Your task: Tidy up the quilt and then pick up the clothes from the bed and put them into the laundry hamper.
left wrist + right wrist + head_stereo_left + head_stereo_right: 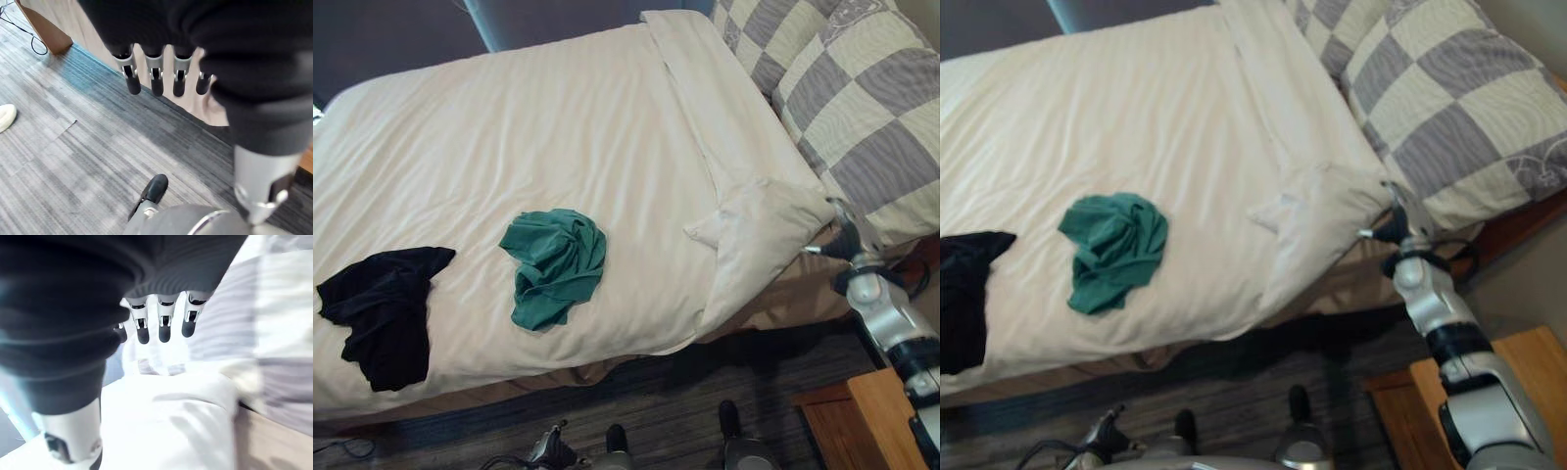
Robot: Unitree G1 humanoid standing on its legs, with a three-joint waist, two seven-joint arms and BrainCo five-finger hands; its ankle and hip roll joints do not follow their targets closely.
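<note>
The bed (773, 308) stands on a floor of grey striped carpet (73, 161), and a cream quilt (538, 127) covers almost all of it. The quilt lies mostly flat with soft wrinkles, but its corner (754, 230) near the pillows is folded back and hangs a little over the bed's edge. Two pillows (862, 108) with a grey and cream check pattern lie at the head of the bed. A wooden bedside table (867, 426) stands on the floor at the right, close to the bed.

Two pieces of clothing lie on the quilt, well apart from each other: a crumpled green garment (553, 264) near the middle, and a black garment (382, 313) close to the near edge on the left.

The right hand (847, 240) is just beside the folded corner of the quilt; its fingers (164, 330) are straight and relaxed and hold nothing. The left hand (156, 73) hangs low above the carpet by the side of the bed, fingers also straight and empty. A white shoe (6, 117) shows on the carpet.
</note>
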